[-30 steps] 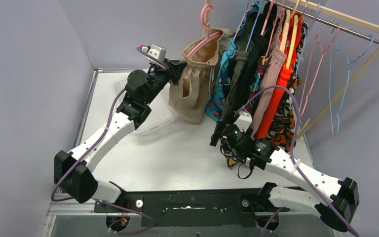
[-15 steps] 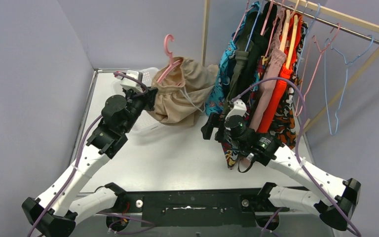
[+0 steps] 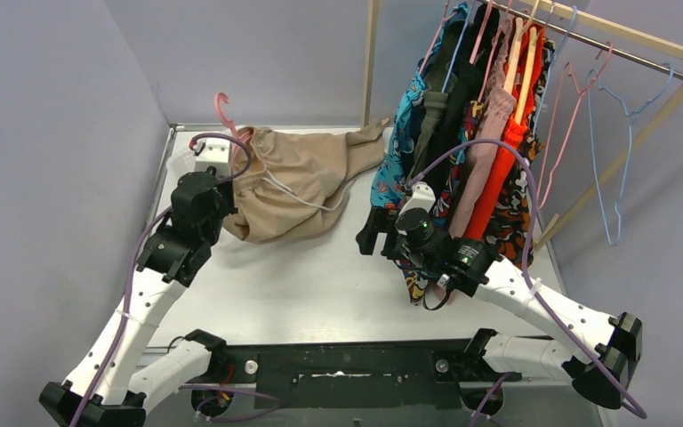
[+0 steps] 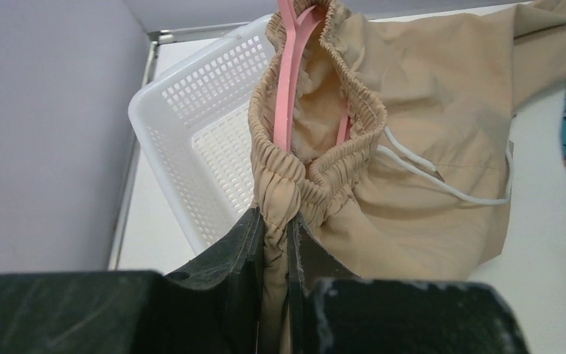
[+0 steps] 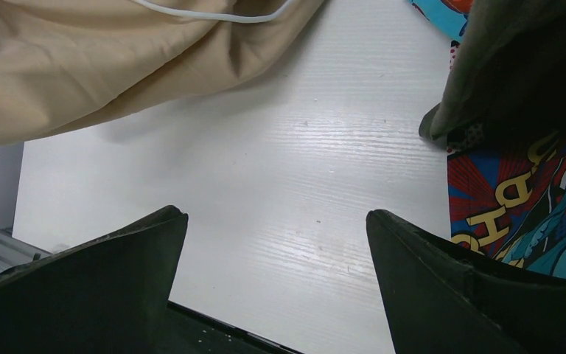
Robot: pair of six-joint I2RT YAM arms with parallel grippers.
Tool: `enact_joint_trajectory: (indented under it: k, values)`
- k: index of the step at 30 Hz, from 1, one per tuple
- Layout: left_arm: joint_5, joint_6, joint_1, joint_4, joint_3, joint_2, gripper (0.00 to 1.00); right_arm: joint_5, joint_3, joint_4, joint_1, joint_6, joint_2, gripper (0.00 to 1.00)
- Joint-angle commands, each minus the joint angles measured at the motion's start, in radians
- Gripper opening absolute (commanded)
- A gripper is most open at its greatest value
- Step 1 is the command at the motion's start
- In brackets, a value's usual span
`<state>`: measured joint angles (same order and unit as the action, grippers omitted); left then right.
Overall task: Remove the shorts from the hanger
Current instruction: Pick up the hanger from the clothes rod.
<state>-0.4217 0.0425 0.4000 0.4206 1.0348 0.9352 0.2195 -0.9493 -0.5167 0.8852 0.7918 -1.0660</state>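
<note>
The tan shorts (image 3: 298,182) lie slumped on the table at the back left, still on a pink hanger (image 3: 224,107) whose hook sticks up. My left gripper (image 3: 229,189) is shut on their gathered waistband. In the left wrist view the waistband bunches between the pads of the left gripper (image 4: 274,221), and the pink hanger (image 4: 291,88) runs inside the tan shorts (image 4: 427,125). My right gripper (image 3: 373,233) hangs open and empty above the table, beside the hanging clothes. In the right wrist view the right gripper (image 5: 276,221) has only bare table between its fingers.
A white mesh basket (image 4: 191,140) sits under the waistband, by the left wall. More shorts (image 3: 471,133) hang in a row on the metal rail (image 3: 622,36). Bare wire hangers (image 3: 605,133) hang further right. Comic-print shorts (image 5: 523,199) hang close to my right finger.
My left arm has pulled the tan shorts and their hanger away from the rail, down and to the left, onto the table. The right gripper has shifted slightly left.
</note>
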Motion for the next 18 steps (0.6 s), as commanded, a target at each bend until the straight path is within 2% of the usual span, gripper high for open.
enact_joint_trajectory:
  k: [1,2,4,8,12,16,18]
  values:
    - [-0.179,-0.145,-0.029,0.080,0.080,-0.028,0.00,0.020,-0.009,0.033,0.006,0.021,0.020,0.98]
    - [-0.170,-0.149,-0.032,0.092,0.091,-0.029,0.00,0.024,-0.007,0.029,0.007,0.024,0.023,0.98]
    - [-0.055,-0.145,-0.033,0.081,0.098,-0.048,0.00,0.034,-0.001,0.028,0.006,0.027,0.034,0.98]
    - [0.288,-0.113,-0.032,0.015,0.106,-0.074,0.00,0.049,0.007,0.032,0.006,0.029,0.046,0.97]
    - [0.615,-0.007,-0.029,-0.048,0.136,-0.061,0.00,0.059,-0.002,0.033,0.006,0.027,0.052,0.98]
    - [0.775,0.093,-0.020,-0.115,0.144,-0.078,0.00,0.032,-0.027,0.071,0.005,0.004,0.063,0.98]
    - [0.817,0.112,-0.019,-0.093,0.154,-0.089,0.00,0.020,-0.061,0.089,0.005,-0.011,0.066,0.98]
